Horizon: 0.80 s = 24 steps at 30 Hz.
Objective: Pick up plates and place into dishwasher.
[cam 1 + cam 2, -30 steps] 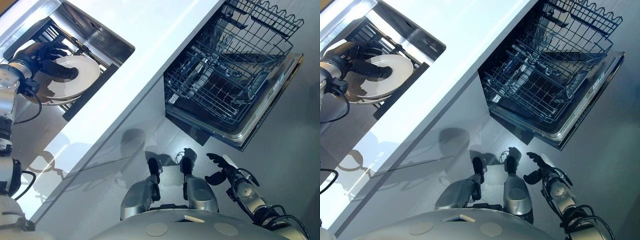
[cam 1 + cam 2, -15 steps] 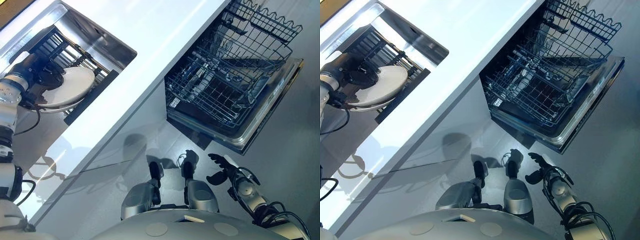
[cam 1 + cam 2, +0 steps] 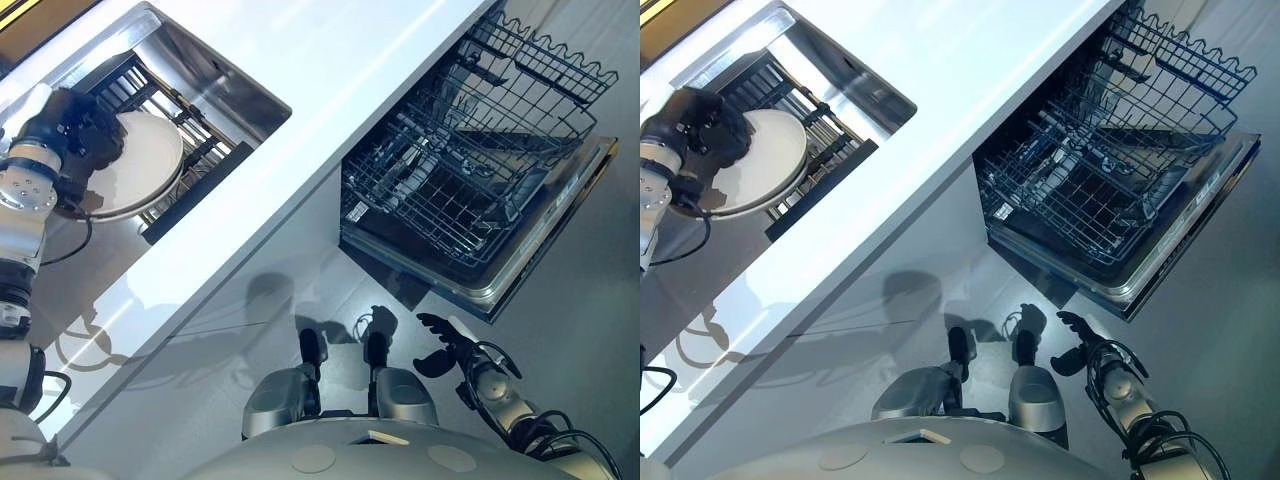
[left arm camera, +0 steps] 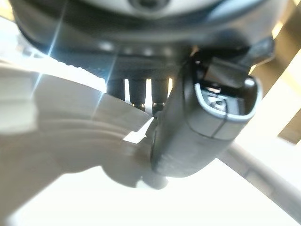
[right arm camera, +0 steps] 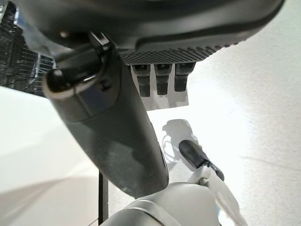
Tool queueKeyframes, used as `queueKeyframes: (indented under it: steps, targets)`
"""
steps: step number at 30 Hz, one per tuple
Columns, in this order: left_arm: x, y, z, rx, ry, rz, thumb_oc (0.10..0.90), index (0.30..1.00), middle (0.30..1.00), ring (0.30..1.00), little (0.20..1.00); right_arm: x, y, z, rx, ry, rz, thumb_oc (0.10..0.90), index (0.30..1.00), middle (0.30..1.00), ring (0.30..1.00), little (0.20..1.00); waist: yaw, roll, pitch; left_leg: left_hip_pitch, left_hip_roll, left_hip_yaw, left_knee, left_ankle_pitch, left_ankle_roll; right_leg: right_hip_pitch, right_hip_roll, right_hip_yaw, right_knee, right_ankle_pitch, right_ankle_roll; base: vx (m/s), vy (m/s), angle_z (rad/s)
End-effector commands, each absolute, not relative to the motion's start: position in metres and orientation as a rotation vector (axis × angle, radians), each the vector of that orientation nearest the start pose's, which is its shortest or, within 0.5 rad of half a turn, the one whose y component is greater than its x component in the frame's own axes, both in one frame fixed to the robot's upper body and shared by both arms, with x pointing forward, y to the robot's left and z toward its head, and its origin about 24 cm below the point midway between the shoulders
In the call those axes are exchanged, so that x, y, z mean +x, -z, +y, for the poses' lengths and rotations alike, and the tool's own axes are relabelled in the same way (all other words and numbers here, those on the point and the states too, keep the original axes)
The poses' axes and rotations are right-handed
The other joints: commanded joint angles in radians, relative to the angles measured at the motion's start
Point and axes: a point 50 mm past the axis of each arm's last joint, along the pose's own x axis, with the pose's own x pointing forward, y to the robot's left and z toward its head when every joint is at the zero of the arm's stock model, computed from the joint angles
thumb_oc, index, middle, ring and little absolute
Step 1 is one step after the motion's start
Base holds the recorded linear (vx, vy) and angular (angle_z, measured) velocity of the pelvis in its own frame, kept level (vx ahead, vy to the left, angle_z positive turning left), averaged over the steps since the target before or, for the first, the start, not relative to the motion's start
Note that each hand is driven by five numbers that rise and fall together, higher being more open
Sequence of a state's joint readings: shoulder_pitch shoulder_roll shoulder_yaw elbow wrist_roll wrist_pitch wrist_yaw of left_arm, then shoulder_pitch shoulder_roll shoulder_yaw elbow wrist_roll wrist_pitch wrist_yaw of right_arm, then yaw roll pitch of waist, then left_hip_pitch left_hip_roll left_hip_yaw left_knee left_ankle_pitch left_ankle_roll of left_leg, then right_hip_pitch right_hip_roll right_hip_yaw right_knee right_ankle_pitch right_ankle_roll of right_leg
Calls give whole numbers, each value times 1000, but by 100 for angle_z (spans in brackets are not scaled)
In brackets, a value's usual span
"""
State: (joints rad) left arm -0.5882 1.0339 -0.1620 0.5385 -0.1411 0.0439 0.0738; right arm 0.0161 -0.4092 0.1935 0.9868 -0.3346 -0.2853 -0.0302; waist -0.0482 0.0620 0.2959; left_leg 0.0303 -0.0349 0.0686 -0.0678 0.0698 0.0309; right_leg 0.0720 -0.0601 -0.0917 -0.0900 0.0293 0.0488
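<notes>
Pinching the plate (image 3: 140, 165), the left hand (image 3: 75, 135) shows its thumb (image 4: 197, 127) on the rim in the wrist view.

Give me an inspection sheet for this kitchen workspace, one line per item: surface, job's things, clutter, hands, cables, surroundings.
Surface: white countertop with a steel sink set into it.
Job's things: white plate held tilted over the dark rack in the sink; dishwasher open, door down, lower wire rack pulled out, upper wire rack above it.
Clutter: nothing seen.
Hands: left robot hand grips the plate at its rim, thumb across its face; right robot hand hangs low over the floor, fingers relaxed, holding nothing.
Cables: black cables along both robot arms.
Surroundings: grey floor in front of the dishwasher.
</notes>
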Motion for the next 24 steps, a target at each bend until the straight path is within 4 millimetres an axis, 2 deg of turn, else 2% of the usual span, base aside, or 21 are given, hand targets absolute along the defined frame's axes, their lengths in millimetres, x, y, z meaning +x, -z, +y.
queueKeyframes:
  steps: [1, 6, 9, 18, 24]
  targets:
    - [297, -298, 373, 770, -651, -422, 100, 300, 300, 300, 200, 141, 108, -263, -723, -197, 668, 800, 900, 900, 900, 900, -3, 18, -121, -7, -68, -24, 75, -157, 10, -85, 69, -3, 132, -128, 17, 0, 0, 0]
    - [289, -324, 361, 693, -678, -614, 100, 300, 300, 300, 200, 138, 110, -255, -727, -237, 662, 800, 900, 900, 900, 900, -8, 21, -134, 6, -63, -23, 62, -155, 4, -73, 71, 3, 121, -130, 14, 33, -14, -2]
    - [290, -329, 353, 671, -653, -668, 100, 300, 300, 300, 200, 135, 113, -254, -727, -240, 676, 800, 900, 900, 900, 900, -12, 26, -138, 11, -63, -27, 57, -154, 4, -71, 74, 12, 120, -131, 14, 42, -6, 0]
    - [296, -339, 323, 565, -511, -787, 100, 300, 300, 300, 200, 126, 119, -253, -730, -249, 705, 800, 900, 900, 900, 900, -33, 32, -130, 21, -60, -27, 48, -152, 8, -74, 84, 42, 132, -137, 9, 17, -5, 0]
    - [307, -333, 302, 573, -457, -784, 100, 300, 300, 300, 200, 126, 118, -254, -731, -246, 698, 800, 900, 900, 900, 900, -50, 36, -121, 20, -59, -18, 54, -153, 9, -79, 87, 55, 140, -138, 9, 0, 0, 0]
